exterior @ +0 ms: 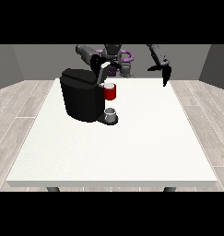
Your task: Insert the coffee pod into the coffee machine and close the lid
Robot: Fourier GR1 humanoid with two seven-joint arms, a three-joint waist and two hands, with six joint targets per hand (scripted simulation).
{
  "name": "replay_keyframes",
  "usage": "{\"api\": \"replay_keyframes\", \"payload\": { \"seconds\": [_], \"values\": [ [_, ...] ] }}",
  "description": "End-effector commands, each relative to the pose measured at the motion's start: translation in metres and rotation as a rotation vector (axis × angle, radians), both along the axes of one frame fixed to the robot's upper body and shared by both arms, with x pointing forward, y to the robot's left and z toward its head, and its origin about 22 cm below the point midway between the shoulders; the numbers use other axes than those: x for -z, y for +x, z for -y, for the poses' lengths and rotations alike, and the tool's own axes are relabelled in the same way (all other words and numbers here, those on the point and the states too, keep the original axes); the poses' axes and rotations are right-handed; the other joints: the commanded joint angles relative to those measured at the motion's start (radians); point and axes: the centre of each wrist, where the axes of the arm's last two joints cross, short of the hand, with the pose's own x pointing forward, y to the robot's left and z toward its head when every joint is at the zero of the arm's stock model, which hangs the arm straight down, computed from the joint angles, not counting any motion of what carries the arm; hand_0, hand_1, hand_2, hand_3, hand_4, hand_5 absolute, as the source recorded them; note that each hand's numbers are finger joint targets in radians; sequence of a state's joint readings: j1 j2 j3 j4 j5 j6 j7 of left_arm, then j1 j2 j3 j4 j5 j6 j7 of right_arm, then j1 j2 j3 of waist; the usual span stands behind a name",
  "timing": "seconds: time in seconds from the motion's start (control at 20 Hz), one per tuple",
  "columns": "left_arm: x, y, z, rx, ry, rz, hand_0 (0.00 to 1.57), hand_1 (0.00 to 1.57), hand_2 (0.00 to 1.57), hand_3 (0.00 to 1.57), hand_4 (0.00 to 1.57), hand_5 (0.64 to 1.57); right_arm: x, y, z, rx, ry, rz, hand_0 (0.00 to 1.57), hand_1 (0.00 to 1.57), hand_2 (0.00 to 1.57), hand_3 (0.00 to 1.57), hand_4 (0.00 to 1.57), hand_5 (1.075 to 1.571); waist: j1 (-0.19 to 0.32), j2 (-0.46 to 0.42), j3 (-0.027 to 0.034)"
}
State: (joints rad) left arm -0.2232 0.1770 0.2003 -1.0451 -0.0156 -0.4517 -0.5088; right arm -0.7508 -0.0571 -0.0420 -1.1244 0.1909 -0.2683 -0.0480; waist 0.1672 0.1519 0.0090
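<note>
White bench (113, 161) lies bare near me. At 11 o'clock, my coffee machine (83, 97) with a grey thing (110, 112) below. Hand at 1 o'clock (165, 73) hangs with fingers released; the other hand (100, 69) I cannot tell.

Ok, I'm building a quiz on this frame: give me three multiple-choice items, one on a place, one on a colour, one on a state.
1. Where on the large white table is the black coffee machine?
A. far part, towards the view's left
B. near edge
C. view's right corner

2. What colour is the thing at the machine?
A. blue
B. red
C. yellow

3. The hand at the view's right:
A. rests on the machine
B. hangs above the table, holding nothing
C. lies flat on the table

Key: 1 A, it stands far and left of centre; 2 B, plainly red; 3 B, nothing in it.
</note>
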Motion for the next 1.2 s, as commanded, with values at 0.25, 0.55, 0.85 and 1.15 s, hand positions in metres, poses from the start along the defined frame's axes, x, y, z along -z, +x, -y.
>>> {"api": "replay_keyframes", "payload": {
  "seconds": [0.25,0.55,0.85,1.15],
  "values": [
    [-0.011,0.016,0.015,0.049,0.004,-0.003,0.0,0.0,0.0,0.0,0.34,1.571,-0.014,0.003,-0.054,-0.121,-0.192,0.119,0.0,0.0,0.0,0.0,0.38,1.571,0.07,0.004,-0.0089],
    [-0.006,0.005,0.013,0.076,-0.021,-0.011,0.0,0.0,0.0,0.0,0.3,1.571,-0.015,0.01,-0.055,-0.187,-0.148,0.114,0.0,0.0,0.0,0.0,0.38,1.571,0.053,-0.024,-0.0089],
    [0.028,-0.009,0.013,0.054,-0.018,-0.035,0.0,0.0,0.0,0.0,0.17,1.571,0.007,-0.02,-0.091,-0.302,-0.191,0.072,0.0,0.0,0.0,0.0,0.49,1.571,0.045,-0.037,-0.0095],
    [0.014,0.006,0.027,0.05,-0.033,-0.069,0.0,0.0,0.0,0.0,0.17,1.571,0.088,-0.077,-0.088,-0.522,-0.08,0.034,0.0,0.0,0.0,0.0,0.46,1.571,0.044,-0.073,-0.0078]
  ]
}}
